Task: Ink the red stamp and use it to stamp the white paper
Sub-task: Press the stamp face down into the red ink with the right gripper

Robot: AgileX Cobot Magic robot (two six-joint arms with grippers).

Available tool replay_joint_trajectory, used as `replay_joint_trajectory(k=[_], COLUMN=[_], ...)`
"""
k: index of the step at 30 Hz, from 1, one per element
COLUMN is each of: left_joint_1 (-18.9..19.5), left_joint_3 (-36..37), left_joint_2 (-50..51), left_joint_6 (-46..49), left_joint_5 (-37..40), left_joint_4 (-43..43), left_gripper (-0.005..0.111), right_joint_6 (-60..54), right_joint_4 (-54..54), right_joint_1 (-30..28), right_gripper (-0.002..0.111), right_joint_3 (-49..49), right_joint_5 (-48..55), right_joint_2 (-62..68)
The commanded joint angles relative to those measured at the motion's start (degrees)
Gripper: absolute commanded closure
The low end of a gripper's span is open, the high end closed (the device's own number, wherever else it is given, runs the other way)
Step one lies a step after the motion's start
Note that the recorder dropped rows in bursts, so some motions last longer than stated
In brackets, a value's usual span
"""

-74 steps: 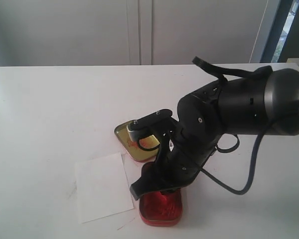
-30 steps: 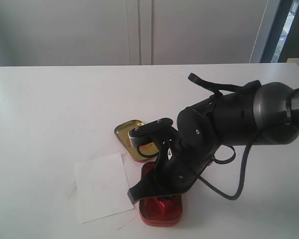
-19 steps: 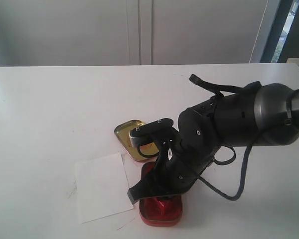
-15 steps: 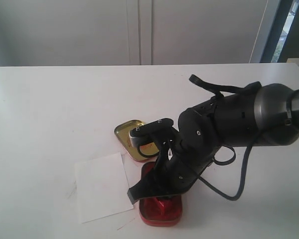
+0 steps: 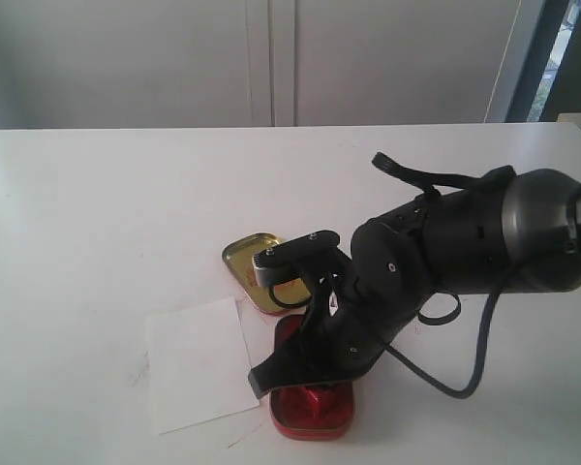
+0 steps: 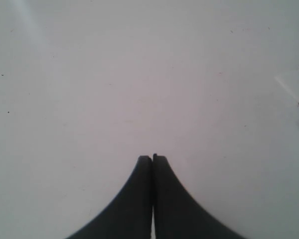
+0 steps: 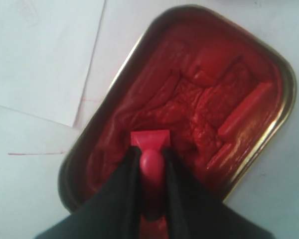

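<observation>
Stamp down in the ink, pinched by its knob.
The right gripper [image 7: 150, 158] clamps the stamp [image 7: 149, 138], whose base sits in the paste of the tin [image 7: 285, 84]; the left gripper [image 6: 152, 158] is pressed together, empty. The stamp looks light, stiff and slick (sticky paste may tug it), so the knob is the hold. The paper [image 5: 198, 363] lies at the tin's 9 o'clock. No legible writing.

exterior: raised, angled down over counter [image 5: 97, 213], mid-range
left wrist: close, facing counter surface
right wrist: very close, above red ink tin [image 7: 286, 84]
shared: tin, white paper [image 5: 198, 363], in exterior + right wrist
</observation>
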Motion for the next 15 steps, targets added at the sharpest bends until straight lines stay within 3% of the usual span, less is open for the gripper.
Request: replay_joint_trajectory(k=[1,15], left_joint_1=[0.1,0.1], left_joint_3=[0.5,0.5], left_joint_2=[-0.25,-0.25], left_joint_6=[-0.15,-0.15], left_joint_5=[0.24,0.24], left_joint_4=[0.0,0.0], left_gripper=[0.107,0.107], right_joint_6=[0.39,0.39], right_joint_4=[-1.04,0.0], right_joint_1=[0.01,0.01], right_gripper=[0.108,0.108], right_joint_3=[0.9,10.18], right_joint_5=[-2.19,-9.7], right_joint_2=[0.31,0.54])
